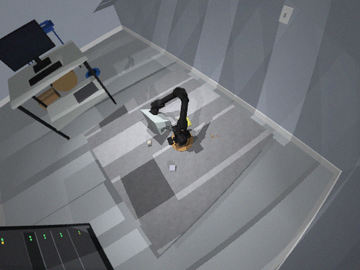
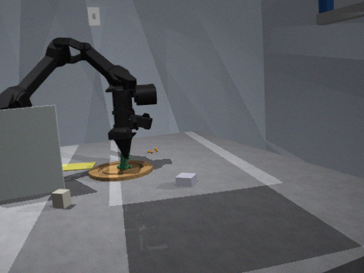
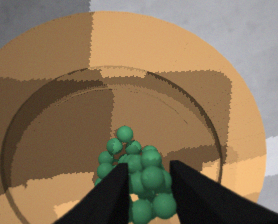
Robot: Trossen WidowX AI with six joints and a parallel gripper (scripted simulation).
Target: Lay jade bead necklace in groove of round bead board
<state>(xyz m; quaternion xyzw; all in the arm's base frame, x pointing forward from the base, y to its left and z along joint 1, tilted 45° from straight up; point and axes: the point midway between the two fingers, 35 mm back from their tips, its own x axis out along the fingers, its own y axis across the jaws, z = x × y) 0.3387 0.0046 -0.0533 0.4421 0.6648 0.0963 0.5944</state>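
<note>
The round bead board (image 1: 188, 146) (image 2: 146, 168) (image 3: 165, 42) is a flat wooden disc with a circular groove. The jade bead necklace (image 2: 124, 164) (image 3: 152, 177) is a bunched cluster of green beads over the board's inner area. It hangs from my gripper (image 2: 125, 156) (image 3: 150, 167), which is shut on it and points down just above the board. In the wrist view some beads spread ahead of the fingertips, inside the groove's ring. The lower part of the necklace is cut off by the frame, and the fingers hide part of it. In the top view the arm hides the necklace.
A pale upright panel (image 1: 154, 120) (image 2: 28, 151) stands beside the board. A yellow sheet (image 1: 188, 121) (image 2: 79, 166) lies behind it. A beige cube (image 1: 149, 143) (image 2: 62, 198), a lavender block (image 1: 172, 168) (image 2: 186, 180) and small orange pieces (image 1: 214, 136) (image 2: 156, 149) lie around the board.
</note>
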